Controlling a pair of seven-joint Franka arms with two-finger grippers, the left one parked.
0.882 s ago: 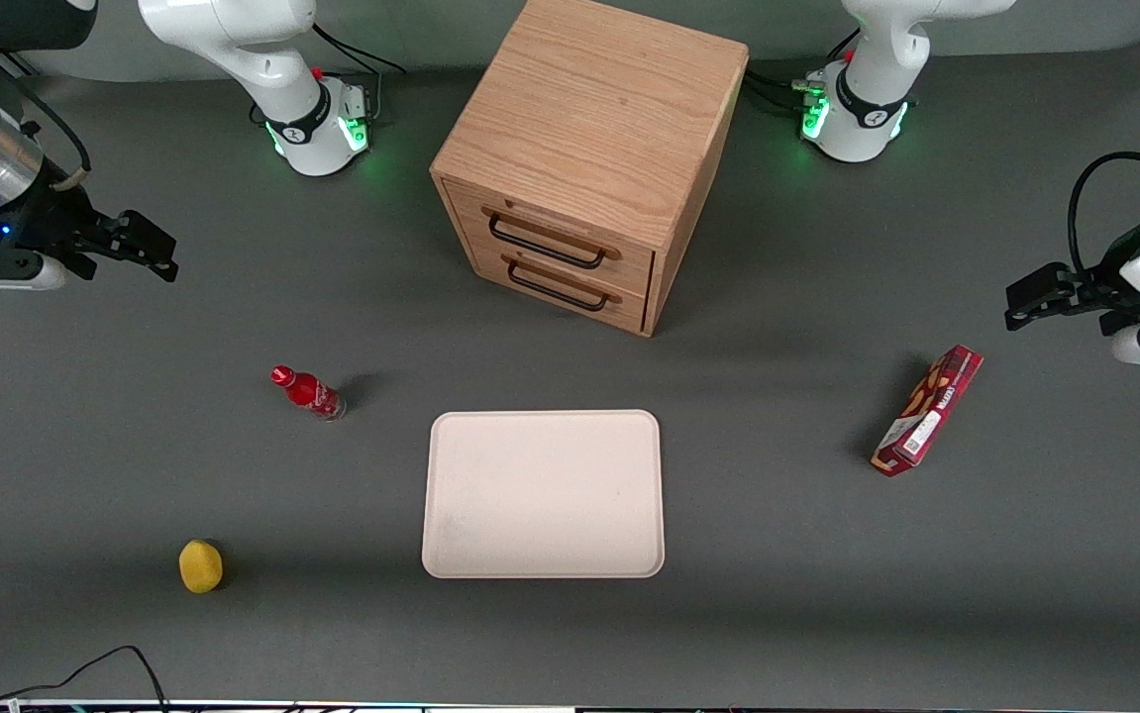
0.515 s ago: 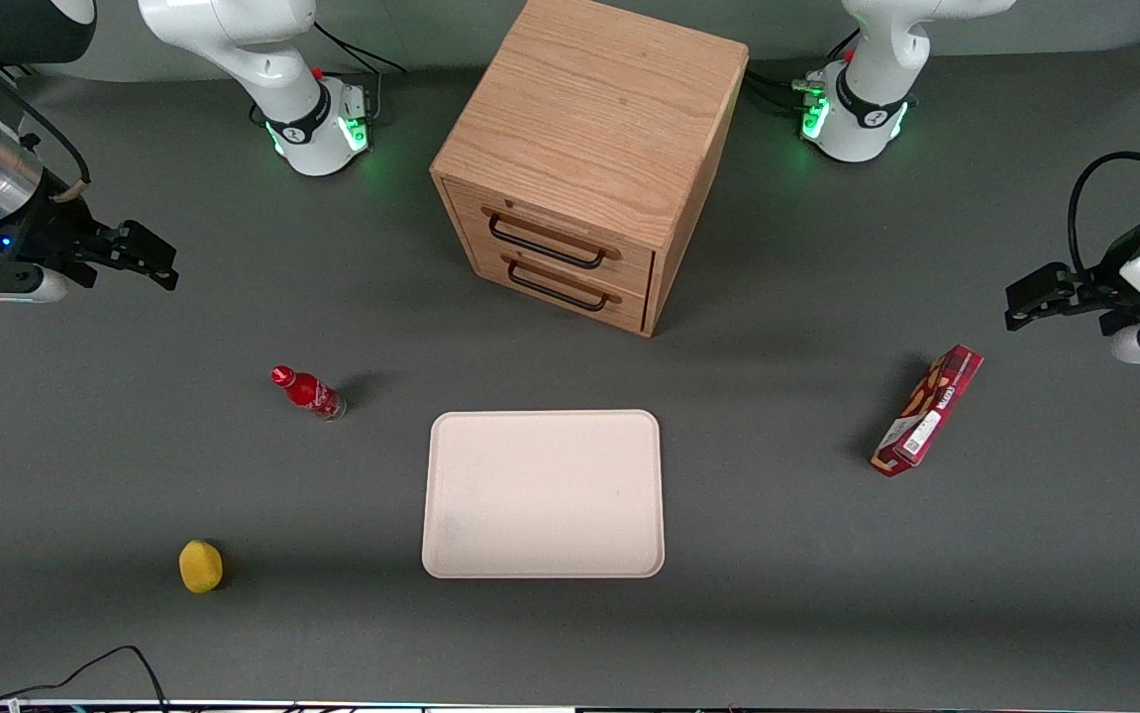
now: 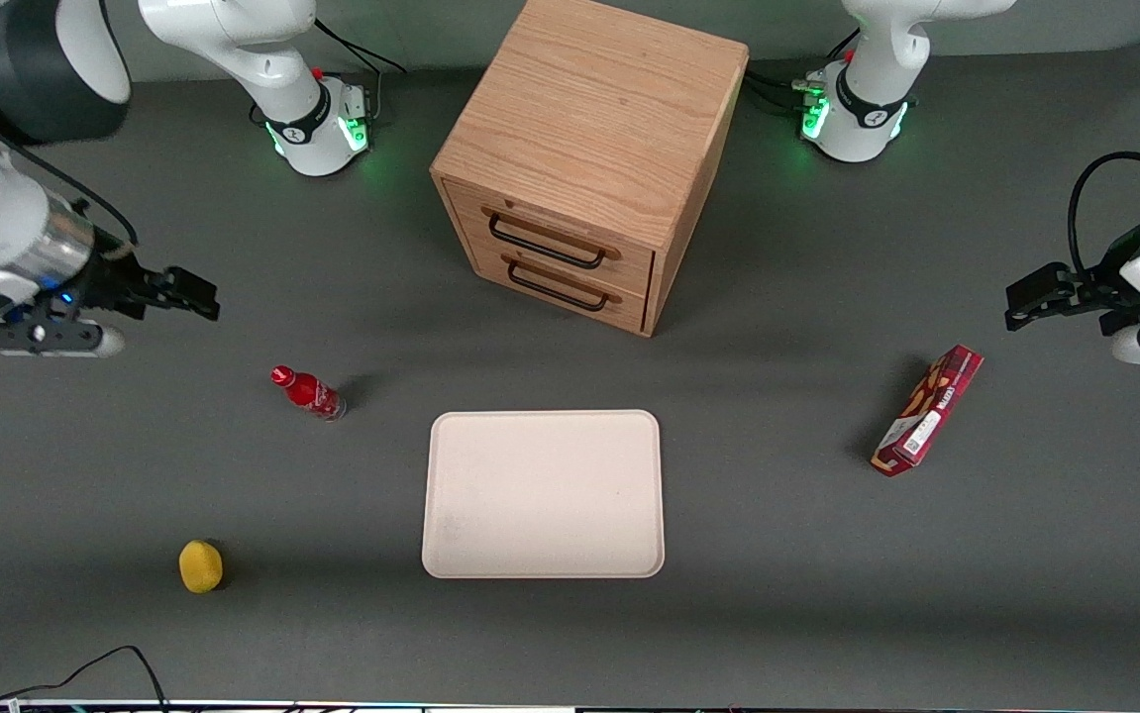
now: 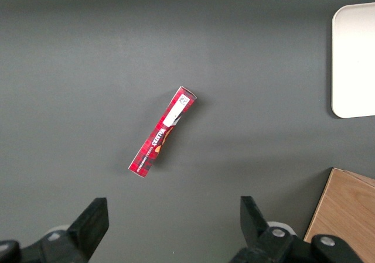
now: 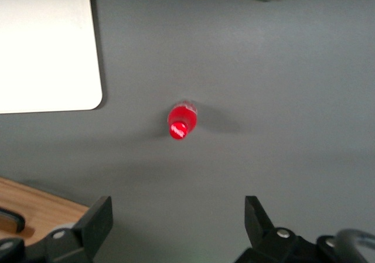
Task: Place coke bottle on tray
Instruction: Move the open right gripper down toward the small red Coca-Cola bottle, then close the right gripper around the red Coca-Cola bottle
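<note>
The coke bottle (image 3: 308, 392) stands on the gray table (image 3: 134, 465), near the tray (image 3: 543, 493) but not touching it. The gripper (image 3: 195, 295) hangs above the table, well apart from the bottle, its fingers (image 5: 98, 221) spread wide and holding nothing

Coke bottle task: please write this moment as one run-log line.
phase: approach | pincer: open, above table, apart from coke bottle | coke bottle: upright on table, beside tray | tray: nothing on it
</note>
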